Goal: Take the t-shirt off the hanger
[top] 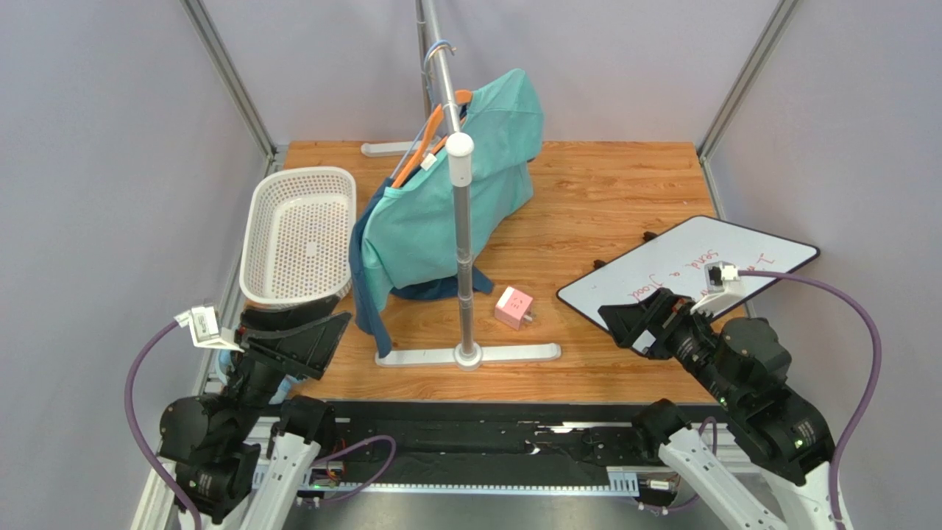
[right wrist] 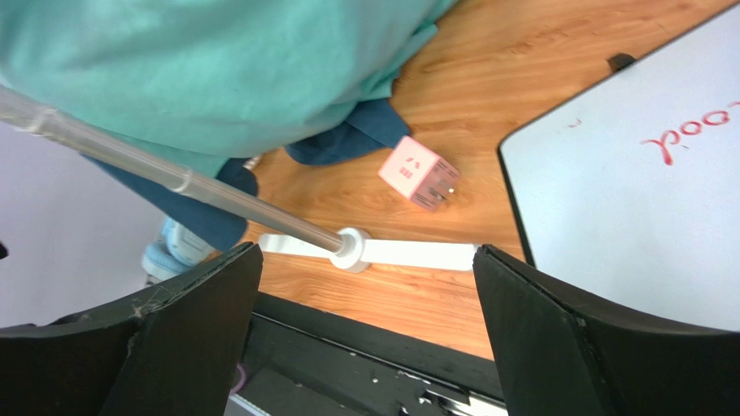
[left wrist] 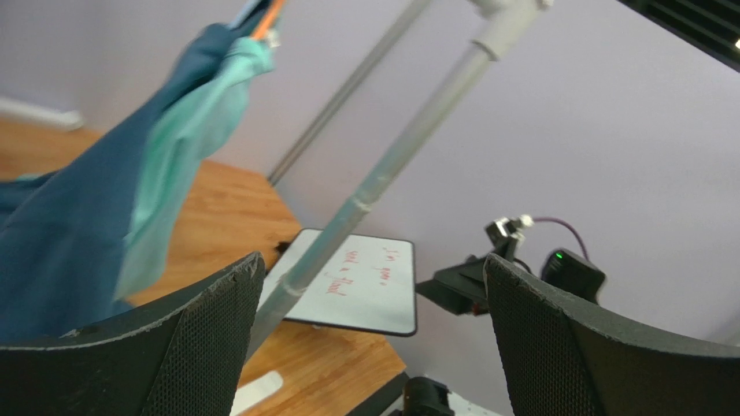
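A teal t-shirt with a darker blue inside hangs on an orange hanger from the grey rail of a clothes rack. Its lower edge droops to the table. The shirt also shows in the left wrist view and the right wrist view. My left gripper is open and empty, raised at the near left, short of the shirt. My right gripper is open and empty at the near right, apart from the shirt.
A white perforated basket stands left of the shirt. A pink cube plug lies beside the rack's white foot. A whiteboard with red writing lies at the right. Metal frame posts stand at the back corners.
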### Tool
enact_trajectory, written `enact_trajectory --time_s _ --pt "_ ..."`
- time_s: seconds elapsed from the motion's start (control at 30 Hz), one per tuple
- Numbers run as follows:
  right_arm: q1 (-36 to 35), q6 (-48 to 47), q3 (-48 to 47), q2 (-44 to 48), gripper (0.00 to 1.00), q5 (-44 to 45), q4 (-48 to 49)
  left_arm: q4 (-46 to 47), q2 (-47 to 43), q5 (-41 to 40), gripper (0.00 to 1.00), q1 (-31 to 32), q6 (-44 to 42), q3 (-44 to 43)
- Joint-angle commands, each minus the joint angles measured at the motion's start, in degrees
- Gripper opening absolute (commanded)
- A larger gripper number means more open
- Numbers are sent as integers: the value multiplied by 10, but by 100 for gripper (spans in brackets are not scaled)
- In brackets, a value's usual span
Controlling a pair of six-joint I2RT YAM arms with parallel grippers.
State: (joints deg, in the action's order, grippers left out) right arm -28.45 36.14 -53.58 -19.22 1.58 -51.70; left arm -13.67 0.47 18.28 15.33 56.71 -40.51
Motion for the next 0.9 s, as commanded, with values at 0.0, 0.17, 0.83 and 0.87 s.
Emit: enact_trajectory --time_s 0.0,0.17,0.83,0.87 --pt "-2 -32 -32 -64 100 25 -41 -282 -10 -113 100 0 -22 -46" --pt "-2 -7 -66 -123 100 109 -77 -266 -10 -33 99 0 -100 -54" --pt "-2 -93 -46 -29 100 32 25 -240 333 103 99 0 -303 -323" --pt "-2 -94 -46 -32 100 22 25 -247 376 104 98 0 -307 -364"
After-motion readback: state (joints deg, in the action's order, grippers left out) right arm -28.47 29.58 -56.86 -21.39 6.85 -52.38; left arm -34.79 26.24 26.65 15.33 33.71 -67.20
